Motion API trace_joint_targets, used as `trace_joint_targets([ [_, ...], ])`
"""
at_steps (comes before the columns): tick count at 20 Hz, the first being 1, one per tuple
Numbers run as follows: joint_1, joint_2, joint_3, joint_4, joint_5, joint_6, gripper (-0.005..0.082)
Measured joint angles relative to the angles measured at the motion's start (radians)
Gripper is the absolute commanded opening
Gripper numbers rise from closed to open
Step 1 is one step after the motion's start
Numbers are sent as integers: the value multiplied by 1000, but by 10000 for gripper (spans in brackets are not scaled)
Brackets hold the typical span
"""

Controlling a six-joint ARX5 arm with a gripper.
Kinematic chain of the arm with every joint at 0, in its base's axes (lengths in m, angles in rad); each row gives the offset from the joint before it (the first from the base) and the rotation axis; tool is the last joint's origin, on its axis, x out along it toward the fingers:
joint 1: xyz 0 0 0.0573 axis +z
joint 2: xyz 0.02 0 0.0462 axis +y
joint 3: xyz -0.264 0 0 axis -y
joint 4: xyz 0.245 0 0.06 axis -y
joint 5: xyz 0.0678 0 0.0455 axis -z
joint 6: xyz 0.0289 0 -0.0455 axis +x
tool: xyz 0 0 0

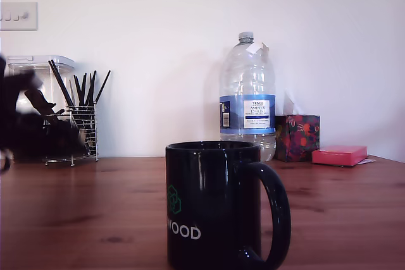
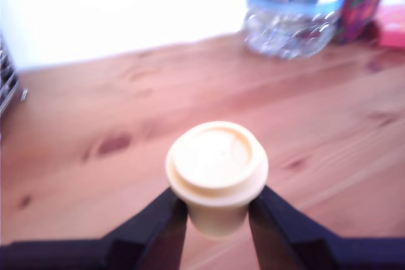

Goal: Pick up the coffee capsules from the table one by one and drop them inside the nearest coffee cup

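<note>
While jaws pinch it, cream capsule [image 2: 217, 175] tapers.

Capsule in my grip, mug standing in front

I see the cream coffee capsule [image 2: 217, 172] pinched between my gripper's [image 2: 217, 216] dark fingers [image 2: 161, 222] above the reddish wooden table [image 2: 95, 175] — wide rim towards the wrist camera; the glossy black coffee cup [image 1: 215, 203] stands upright, handle on the exterior view's right.
</note>
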Motion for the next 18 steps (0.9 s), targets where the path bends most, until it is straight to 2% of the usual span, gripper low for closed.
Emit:
trace_joint_targets([
  [7, -101, -314, -2, -384, 19, 14, 126],
  [11, -197, -490, -1, -573, 23, 16, 126],
  [18, -370, -703, -1, -924, 23, 16, 126],
])
